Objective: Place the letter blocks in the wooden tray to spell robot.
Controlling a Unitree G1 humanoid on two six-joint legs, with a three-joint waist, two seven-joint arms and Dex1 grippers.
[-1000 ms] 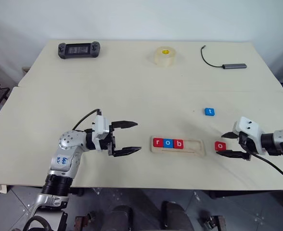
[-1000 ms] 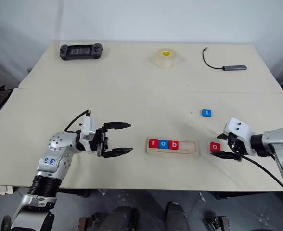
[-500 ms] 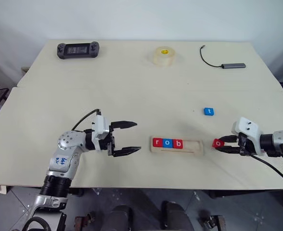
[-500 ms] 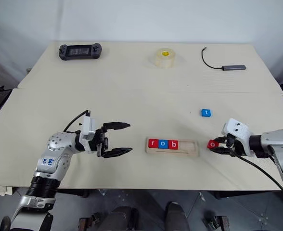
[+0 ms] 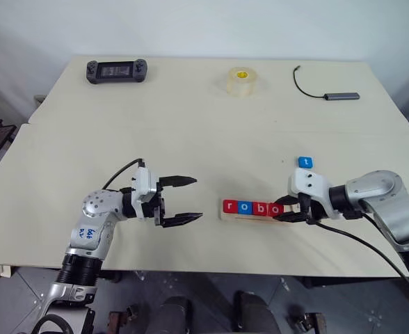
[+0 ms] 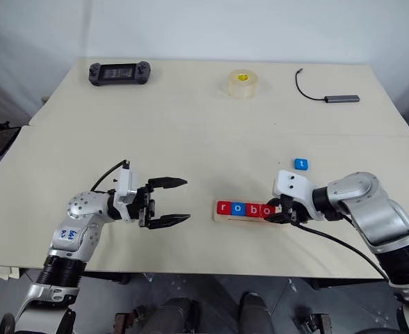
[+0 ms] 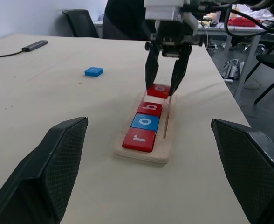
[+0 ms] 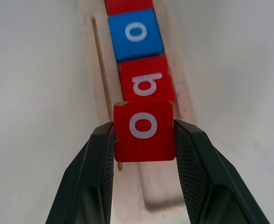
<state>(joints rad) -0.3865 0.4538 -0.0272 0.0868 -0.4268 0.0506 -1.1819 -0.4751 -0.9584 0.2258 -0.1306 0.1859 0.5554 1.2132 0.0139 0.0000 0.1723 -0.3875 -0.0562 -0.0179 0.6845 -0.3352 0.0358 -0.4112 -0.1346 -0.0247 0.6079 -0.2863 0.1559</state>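
I have the right hand (image 8: 144,140) clamped on the red "o" block (image 8: 144,130), one black finger on each side of it, and it sits over the wooden tray (image 5: 222,217) just beside the red "b" block (image 8: 146,85); I cannot tell whether the held block touches the tray floor. In the tray the red "r" block (image 5: 229,206), the blue "o" block (image 5: 243,207) and the "b" lie touching in a row from the tray's left end. The blue "t" block (image 5: 305,162) lies flat on the tabletop (image 5: 190,118), apart from the tray, beyond its right end. My left hand (image 5: 187,200) hangs to the left of the tray, well apart from it, fingers spread wide and holding nothing, pointing toward the tray. Along the far side of the tabletop I see a handheld controller (image 5: 117,69), a tape roll (image 5: 241,81) and a cable with an adapter (image 5: 326,89).
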